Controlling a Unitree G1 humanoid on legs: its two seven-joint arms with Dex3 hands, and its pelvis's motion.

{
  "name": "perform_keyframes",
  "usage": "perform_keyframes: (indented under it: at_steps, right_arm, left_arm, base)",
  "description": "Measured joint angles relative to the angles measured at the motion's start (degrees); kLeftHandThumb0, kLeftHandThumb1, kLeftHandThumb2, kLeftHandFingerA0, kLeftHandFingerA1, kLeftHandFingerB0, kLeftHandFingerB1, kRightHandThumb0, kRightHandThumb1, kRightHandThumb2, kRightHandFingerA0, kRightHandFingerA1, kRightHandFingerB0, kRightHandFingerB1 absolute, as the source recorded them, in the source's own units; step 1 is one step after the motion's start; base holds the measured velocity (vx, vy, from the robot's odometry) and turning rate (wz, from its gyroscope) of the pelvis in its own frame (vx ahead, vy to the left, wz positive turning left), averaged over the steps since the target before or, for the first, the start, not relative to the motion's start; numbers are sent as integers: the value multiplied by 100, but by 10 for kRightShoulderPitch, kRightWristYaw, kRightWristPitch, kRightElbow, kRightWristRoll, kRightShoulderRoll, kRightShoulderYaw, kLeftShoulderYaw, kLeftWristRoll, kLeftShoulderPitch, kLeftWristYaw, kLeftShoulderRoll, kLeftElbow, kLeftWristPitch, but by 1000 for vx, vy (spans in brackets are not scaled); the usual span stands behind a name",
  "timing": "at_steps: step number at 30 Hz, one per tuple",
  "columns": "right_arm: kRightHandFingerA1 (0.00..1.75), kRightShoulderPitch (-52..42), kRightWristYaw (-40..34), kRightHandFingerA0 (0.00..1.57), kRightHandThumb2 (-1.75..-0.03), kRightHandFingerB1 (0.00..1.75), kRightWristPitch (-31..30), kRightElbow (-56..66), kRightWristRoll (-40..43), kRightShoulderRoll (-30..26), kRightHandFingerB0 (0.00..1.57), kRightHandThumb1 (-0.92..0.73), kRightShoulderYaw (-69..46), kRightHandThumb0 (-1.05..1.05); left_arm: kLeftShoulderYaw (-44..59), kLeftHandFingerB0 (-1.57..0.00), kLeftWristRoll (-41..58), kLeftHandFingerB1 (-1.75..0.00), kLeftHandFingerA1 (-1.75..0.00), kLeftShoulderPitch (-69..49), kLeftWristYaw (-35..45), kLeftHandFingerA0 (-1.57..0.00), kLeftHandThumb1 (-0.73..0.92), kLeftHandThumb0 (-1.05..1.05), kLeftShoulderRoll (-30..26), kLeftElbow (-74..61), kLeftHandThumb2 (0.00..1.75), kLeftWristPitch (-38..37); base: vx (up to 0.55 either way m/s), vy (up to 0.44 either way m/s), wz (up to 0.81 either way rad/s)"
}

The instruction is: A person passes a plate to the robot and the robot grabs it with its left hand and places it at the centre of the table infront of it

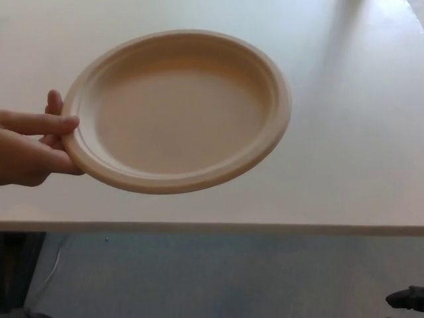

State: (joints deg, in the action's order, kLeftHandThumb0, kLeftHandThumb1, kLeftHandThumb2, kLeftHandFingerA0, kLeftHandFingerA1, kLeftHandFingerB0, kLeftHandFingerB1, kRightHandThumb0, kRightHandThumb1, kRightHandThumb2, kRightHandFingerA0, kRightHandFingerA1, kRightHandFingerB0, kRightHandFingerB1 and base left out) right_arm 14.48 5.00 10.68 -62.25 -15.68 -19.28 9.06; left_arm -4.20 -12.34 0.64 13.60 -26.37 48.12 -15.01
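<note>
Only a dark tip of the right hand (pixel 407 298) shows at the bottom right corner, low by the floor; whether it is open or closed cannot be told, and the left hand is out of view. A person's hand (pixel 33 146) pinches the plate (pixel 179 109) by its left rim, holding it in the air above the table (pixel 358 132), probably so the far rim is free for grabbing.

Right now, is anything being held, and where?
Yes: a person's hand holds the plate by its left rim, above the table.
</note>
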Motion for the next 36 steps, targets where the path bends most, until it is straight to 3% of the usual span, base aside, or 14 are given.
perform_keyframes:
  at_steps: [3, 4, 6, 8, 9, 10, 11, 12, 13, 23, 24, 27, 28, 36]
  right_arm:
    - [70, 1, 1, 69, -62, 50, 14, -13, 0, -1, 36, -73, 2, -62]
    - [69, 1, 1, 69, -62, 50, 17, -17, 0, -1, 37, -74, 2, -63]
    - [69, 1, 2, 69, -62, 50, 25, -22, 0, -2, 37, -74, 3, -63]
    - [68, 1, 2, 69, -62, 49, 29, -26, 0, -2, 37, -74, 4, -64]
    - [70, 1, 2, 69, -62, 51, 31, -27, 0, -3, 38, -73, 4, -64]
    - [70, 2, 3, 69, -62, 51, 33, -30, 0, -3, 38, -73, 5, -64]
    - [75, 2, 3, 66, -95, 60, 34, -31, 0, -3, 36, -54, 5, -65]
    - [75, 2, 3, 66, -95, 60, 35, -32, 0, -3, 36, -54, 6, -65]
    - [71, 2, 4, 70, -61, 52, 36, -32, 0, -3, 39, -72, 6, -64]
    - [71, 2, 6, 71, -61, 52, 39, -32, 0, -2, 39, -70, 10, -61]
    - [70, 2, 6, 71, -61, 52, 39, -32, 0, -2, 39, -70, 10, -61]
    - [70, 2, 6, 72, -61, 52, 39, -32, 0, -2, 39, -70, 11, -61]
    - [72, 2, 6, 73, -61, 52, 39, -32, 0, -1, 40, -70, 11, -61]
    - [71, 6, 6, 74, -60, 50, 39, -32, 0, -1, 36, -67, 15, -60]
  left_arm:
    - [4, -24, 3, -30, -39, -1, 6, -47, 60, -61, 1, 1, 59, -14]
    - [6, -17, 6, -39, -48, -2, 7, -34, 52, -67, 2, 3, 81, -21]
    - [12, -17, 12, -39, -48, -5, 6, -34, 52, -67, 5, 2, 81, -36]
    - [15, -20, 15, -40, -47, -11, 5, -34, 50, -68, 9, -3, 81, -49]
    - [17, -27, 17, -30, -38, -16, 4, -43, 60, -66, 13, -10, 59, -54]
    - [19, -27, 19, -30, -38, -29, 1, -43, 60, -66, 19, -31, 59, -66]
    - [19, -29, 20, -31, -38, -38, 0, -45, 58, -63, 22, -43, 58, -74]
    - [20, -29, 22, -31, -38, -51, -2, -45, 58, -63, 26, -62, 58, -84]
    - [21, -30, 23, -31, -38, -65, -3, -47, 58, -63, 29, -83, 58, -94]
    - [28, -33, 10, -32, -36, -176, -34, -45, 56, -54, 48, -302, 57, -151]
    - [28, -28, 10, -42, -47, -186, -36, -38, 48, -63, 51, -330, 78, -156]
    - [28, -28, 9, -42, -48, -215, -38, -39, 49, -63, 62, -410, 78, -166]
    - [28, -34, 9, -32, -38, -221, -39, -47, 58, -58, 64, -428, 58, -168]
    - [29, -38, 9, -33, -39, -286, -39, -49, 58, -56, 68, -625, 58, -186]
  base:
    - [0, 0, 0]
    - [0, 0, 0]
    - [0, 0, 0]
    - [0, 0, 0]
    - [0, 0, 0]
    - [0, 0, 0]
    - [0, 0, 0]
    - [0, 0, 0]
    - [0, 0, 0]
    - [0, 0, 0]
    - [0, 0, 0]
    - [0, 0, 0]
    - [0, 0, 0]
    - [0, 0, 0]
